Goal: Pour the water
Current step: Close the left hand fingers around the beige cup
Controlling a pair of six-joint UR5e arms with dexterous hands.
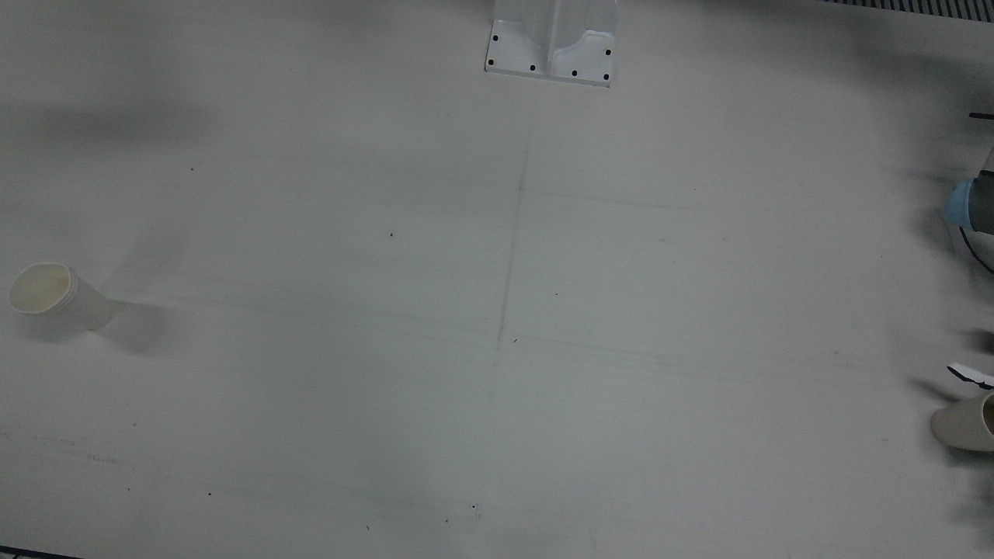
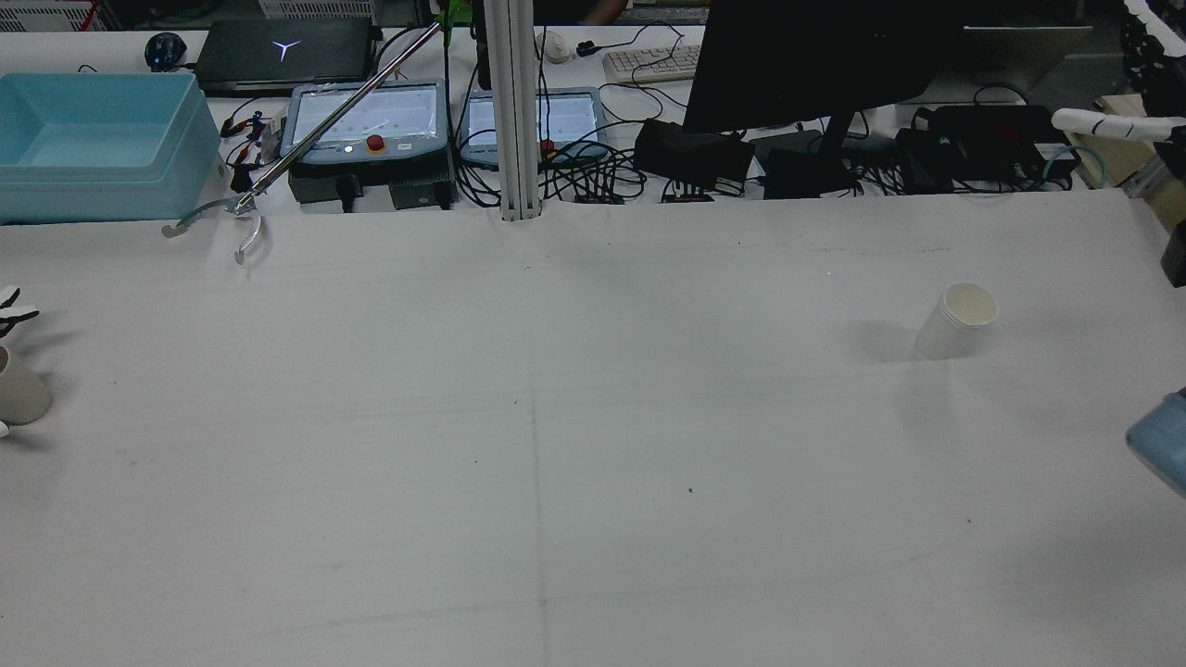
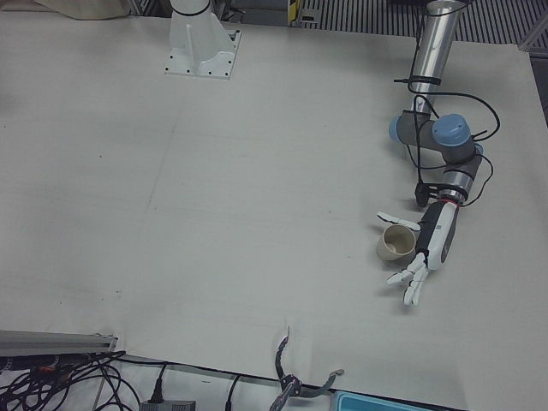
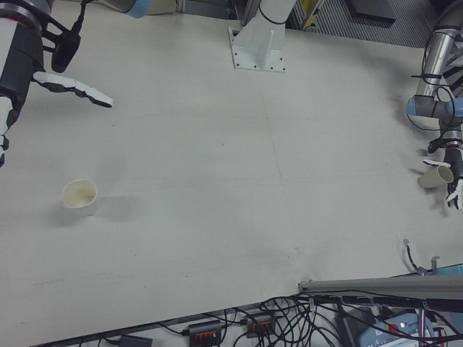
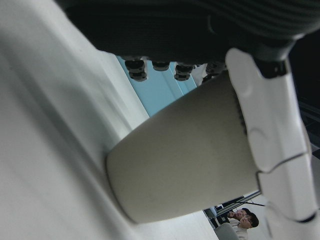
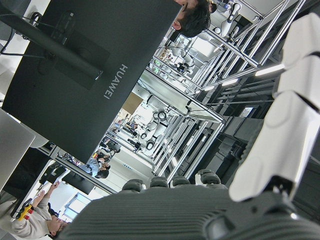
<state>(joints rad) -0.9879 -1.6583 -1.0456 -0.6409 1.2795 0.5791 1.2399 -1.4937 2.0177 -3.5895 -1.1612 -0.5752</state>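
1. Light fell evenly and rather dimly from overhead, giving the table [image 1: 497, 349] a grey-green cast in the front view.
2. A soft shadow trailed from the paper cup [image 1: 58, 296] toward that view's right.
3. Broad, blurred shadows darkened the table's upper corners.
4. The left hand view was close and soft, its cup [image 5: 185, 155] slightly blurred.
5. The right hand view showed bright ceiling strips glaring.

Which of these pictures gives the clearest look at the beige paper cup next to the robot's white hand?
The left-front view: the beige paper cup shows whole, rim open, between the left hand's spread fingers. The left hand view shows only its side close up. The right-front view shows it small; the front and rear views cut it at their edges.
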